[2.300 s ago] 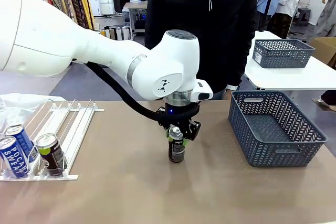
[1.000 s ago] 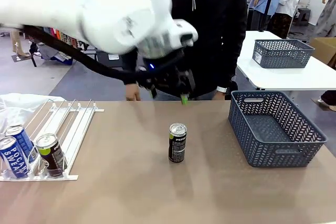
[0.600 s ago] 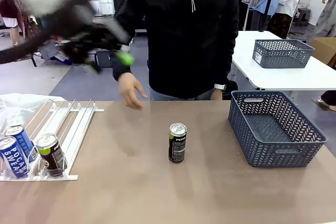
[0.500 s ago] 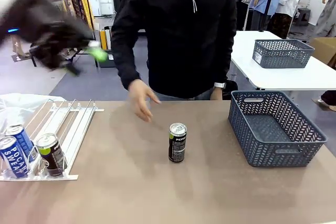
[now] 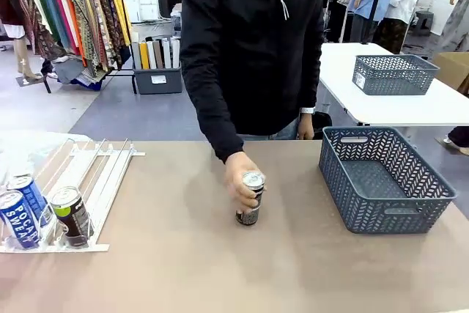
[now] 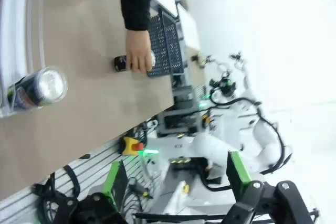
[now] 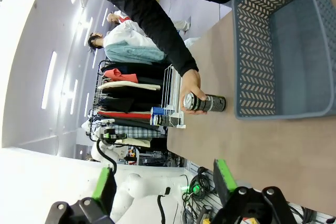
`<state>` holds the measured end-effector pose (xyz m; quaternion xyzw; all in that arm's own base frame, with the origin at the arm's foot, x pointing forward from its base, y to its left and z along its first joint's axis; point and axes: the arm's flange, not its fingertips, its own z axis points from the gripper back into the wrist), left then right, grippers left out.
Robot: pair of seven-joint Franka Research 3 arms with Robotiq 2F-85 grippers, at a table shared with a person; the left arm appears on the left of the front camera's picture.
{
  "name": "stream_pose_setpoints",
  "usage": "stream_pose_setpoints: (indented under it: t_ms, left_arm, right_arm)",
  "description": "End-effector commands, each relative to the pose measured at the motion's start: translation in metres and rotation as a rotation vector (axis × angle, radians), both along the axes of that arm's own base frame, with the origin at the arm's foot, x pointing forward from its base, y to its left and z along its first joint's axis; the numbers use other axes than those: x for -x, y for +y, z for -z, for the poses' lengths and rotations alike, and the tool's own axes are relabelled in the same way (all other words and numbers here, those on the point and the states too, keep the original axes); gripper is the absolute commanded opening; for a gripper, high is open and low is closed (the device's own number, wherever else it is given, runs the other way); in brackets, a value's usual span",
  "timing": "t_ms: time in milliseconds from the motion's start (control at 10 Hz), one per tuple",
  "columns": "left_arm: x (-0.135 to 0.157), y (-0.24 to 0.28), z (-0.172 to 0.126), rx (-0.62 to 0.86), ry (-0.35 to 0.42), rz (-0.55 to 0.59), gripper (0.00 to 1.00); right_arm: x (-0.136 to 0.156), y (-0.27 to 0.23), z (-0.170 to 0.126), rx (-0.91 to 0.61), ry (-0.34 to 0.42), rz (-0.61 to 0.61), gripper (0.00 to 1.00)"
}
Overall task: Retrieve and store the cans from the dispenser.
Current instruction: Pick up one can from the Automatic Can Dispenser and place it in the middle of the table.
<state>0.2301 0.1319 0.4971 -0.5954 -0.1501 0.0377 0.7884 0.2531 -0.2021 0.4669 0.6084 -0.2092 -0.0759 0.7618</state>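
Note:
A dark Pepsi can (image 5: 249, 215) stands upright mid-table, and a person's hand (image 5: 239, 178) is wrapped around it. Two blue Pocari Sweat cans (image 5: 17, 218) and a green-labelled can (image 5: 72, 215) lie at the low end of the white dispenser (image 5: 102, 174) on the left. In the left wrist view my left gripper (image 6: 175, 174) hangs open and empty, high over the table, with the green-labelled can (image 6: 40, 87) and the held Pepsi can (image 6: 119, 63) far below. My right gripper (image 7: 163, 174) is open too, away from the Pepsi can (image 7: 211, 103).
A grey lattice basket (image 5: 344, 181) sits empty at the table's right, with the Pepsi can to its left; it also shows as the basket (image 7: 252, 51). A second grey basket (image 5: 394, 73) stands on a white table behind. Crumpled clear plastic (image 5: 22, 144) lies behind the dispenser.
My left gripper let go of the Pepsi can mid-table, rose and swung away to the left out of the front view. The person's hand came down and closed on the can.

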Motion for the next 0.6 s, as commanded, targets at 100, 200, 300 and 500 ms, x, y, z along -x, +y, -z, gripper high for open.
stream_pose_setpoints:
  t_ms: [100, 200, 300, 500]
  left_arm:
    - [0.000, 0.000, 0.000, 0.000, 0.000, 0.000, 1.00]
    - [0.000, 0.000, 0.000, 0.000, 0.000, 0.000, 1.00]
    - [0.000, 0.000, 0.000, 0.000, 0.000, 0.000, 1.00]
    - [0.000, 0.000, 0.000, 0.000, 0.000, 0.000, 1.00]
  right_arm:
    - [0.000, -0.001, -0.003, -0.013, -0.016, -0.002, 1.00]
    - [0.000, -0.001, -0.003, -0.013, -0.016, -0.002, 1.00]
    - [0.000, -0.001, -0.003, -0.013, -0.016, -0.002, 1.00]
    - [0.000, -0.001, -0.003, -0.013, -0.016, -0.002, 1.00]
